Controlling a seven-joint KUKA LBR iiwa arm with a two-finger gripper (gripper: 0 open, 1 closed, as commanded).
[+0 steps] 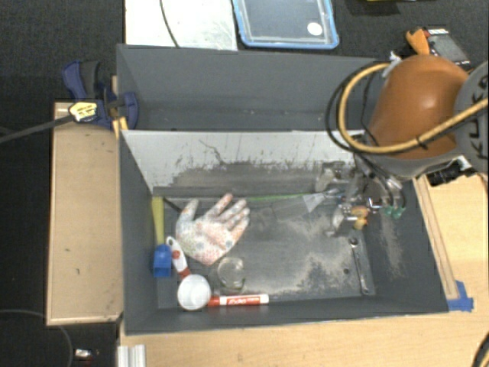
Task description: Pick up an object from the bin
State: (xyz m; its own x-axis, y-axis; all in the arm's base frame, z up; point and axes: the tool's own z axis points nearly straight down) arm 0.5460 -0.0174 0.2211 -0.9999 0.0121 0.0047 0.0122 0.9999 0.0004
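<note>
My gripper (pixel 350 206) hangs low over the right part of the bin floor, close to the back wall, under the arm's orange cover. Just below it a thin dark rod (pixel 357 270) lies on the floor, running toward the front wall. A thin green stick (pixel 263 199) lies along the foot of the back wall to the gripper's left. Nothing shows in the gripper's grasp.
At the left end of the bin lie a white speckled glove (pixel 212 229), a yellow stick (pixel 157 219), a blue piece (pixel 161 261), a white round cap (pixel 193 291), a clear small cup (pixel 231 271) and a red marker (pixel 238 300).
</note>
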